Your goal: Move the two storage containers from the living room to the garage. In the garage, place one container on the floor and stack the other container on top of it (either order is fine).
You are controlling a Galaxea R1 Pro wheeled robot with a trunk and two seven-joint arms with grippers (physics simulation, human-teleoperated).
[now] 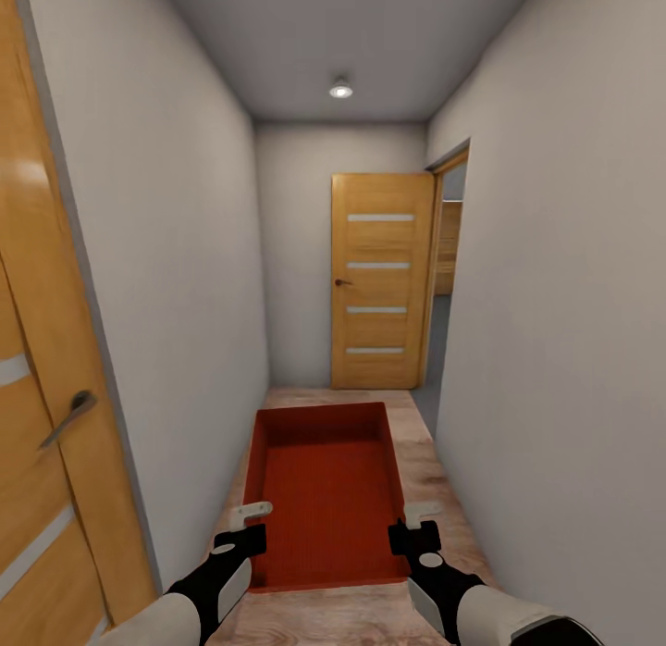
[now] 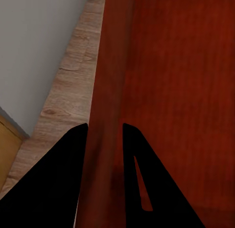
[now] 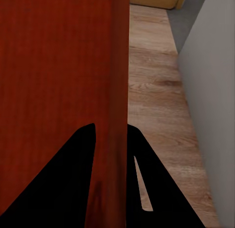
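Note:
One orange-red storage container (image 1: 324, 479) hangs level above the light wood floor of a narrow hallway, open top up and empty. My left gripper (image 1: 246, 526) is shut on its left wall, and my right gripper (image 1: 418, 526) is shut on its right wall. In the left wrist view the thin red wall (image 2: 105, 90) runs between the two dark fingers (image 2: 58, 179). The right wrist view shows the same on the other wall (image 3: 112, 90), with the fingers (image 3: 63, 179) clamped on it. The other container, the living room and the garage are out of view.
White walls stand close on both sides. A wood door (image 1: 37, 396) with a lever handle (image 1: 69, 416) is at the near left. At the hall's far end a wood door (image 1: 382, 280) stands open beside a doorway (image 1: 449, 257) on the right, with grey floor (image 1: 430, 350) beyond.

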